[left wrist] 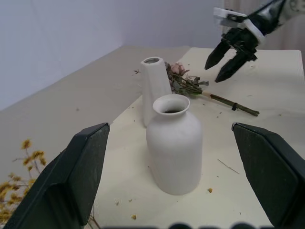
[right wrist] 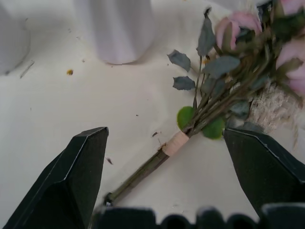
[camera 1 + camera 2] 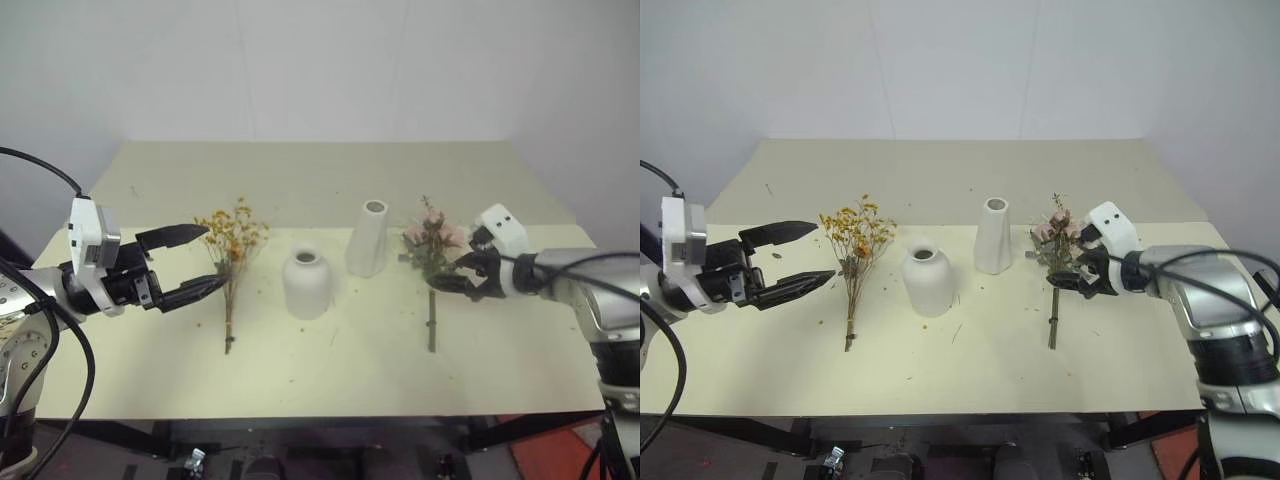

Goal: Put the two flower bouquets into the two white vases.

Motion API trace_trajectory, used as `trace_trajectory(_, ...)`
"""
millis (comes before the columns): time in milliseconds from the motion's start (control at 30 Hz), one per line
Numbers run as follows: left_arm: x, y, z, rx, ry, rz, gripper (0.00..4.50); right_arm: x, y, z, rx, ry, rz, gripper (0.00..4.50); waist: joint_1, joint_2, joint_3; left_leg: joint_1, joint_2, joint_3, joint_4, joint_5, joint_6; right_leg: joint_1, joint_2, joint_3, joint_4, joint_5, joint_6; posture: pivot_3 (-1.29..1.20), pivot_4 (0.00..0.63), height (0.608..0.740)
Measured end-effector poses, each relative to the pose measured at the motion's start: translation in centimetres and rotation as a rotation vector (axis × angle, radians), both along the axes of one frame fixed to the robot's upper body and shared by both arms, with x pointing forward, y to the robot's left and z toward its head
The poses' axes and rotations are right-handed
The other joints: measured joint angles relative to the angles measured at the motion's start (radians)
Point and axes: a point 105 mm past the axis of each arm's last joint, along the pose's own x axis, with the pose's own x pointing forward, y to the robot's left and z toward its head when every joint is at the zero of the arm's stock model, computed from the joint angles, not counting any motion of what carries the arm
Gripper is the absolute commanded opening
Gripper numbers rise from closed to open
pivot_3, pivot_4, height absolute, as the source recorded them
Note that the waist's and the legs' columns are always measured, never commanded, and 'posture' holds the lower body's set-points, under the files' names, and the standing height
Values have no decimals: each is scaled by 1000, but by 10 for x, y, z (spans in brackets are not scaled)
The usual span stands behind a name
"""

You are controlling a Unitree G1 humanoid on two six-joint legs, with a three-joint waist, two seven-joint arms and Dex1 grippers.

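Both jaws spread wide, I note right gripper (image 2: 164, 157) straddling the pink rose bouquet (image 2: 228, 90) stem without contact, left gripper (image 3: 190, 262) empty beside the yellow-orange bouquet (image 3: 232, 250), squat vase (image 1: 174, 143) ahead between its fingers, tall vase (image 1: 155, 88) beyond.

The yellow bouquet (image 3: 231, 250) lies flat on the table, blossoms away from the robot, thin brown stems toward it. Just right of it stands the squat vase (image 3: 306, 284), upright, narrow-necked. The tall vase (image 3: 367, 238) stands behind and right, tapering. The rose bouquet (image 3: 432, 255), pink with green leaves, lies flat just right of it.
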Motion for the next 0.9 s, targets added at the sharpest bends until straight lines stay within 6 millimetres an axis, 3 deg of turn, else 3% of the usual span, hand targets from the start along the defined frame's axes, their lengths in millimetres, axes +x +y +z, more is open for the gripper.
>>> trace_trajectory(167,3,1,-2,18,11,-6,4493,10,9,-7,42,198,-138,4500,-1,0,0,-1,0,0,0,0,0,0,0,0,0,1,-1,0,150,740)
trace_trajectory(400,4,2,-3,18,9,-4,4493,15,4,-35,-6,354,-229,4500,1,0,0,-2,0,0,0,0,0,-1,-1,0,-1,2,-2,0,150,740)
trace_trajectory(533,4,2,-3,17,3,-3,4500,23,3,-41,-14,355,-247,3654,-7,0,0,-1,0,0,0,0,0,0,0,0,0,1,-1,0,150,740)
trace_trajectory(600,4,2,-4,15,4,1,4500,27,3,-49,-21,358,-256,2935,-13,0,0,-1,0,0,0,0,0,-1,0,0,0,1,-1,0,150,740)
trace_trajectory(833,3,0,-5,17,0,5,4500,40,3,-49,-37,319,-278,500,-17,0,0,-1,0,0,0,0,0,-1,0,0,0,2,-2,0,150,740)
trace_trajectory(900,3,1,-6,16,2,7,4500,43,2,-49,-30,308,-300,243,-17,0,0,-1,0,0,0,0,0,-1,0,0,0,2,-1,0,150,740)
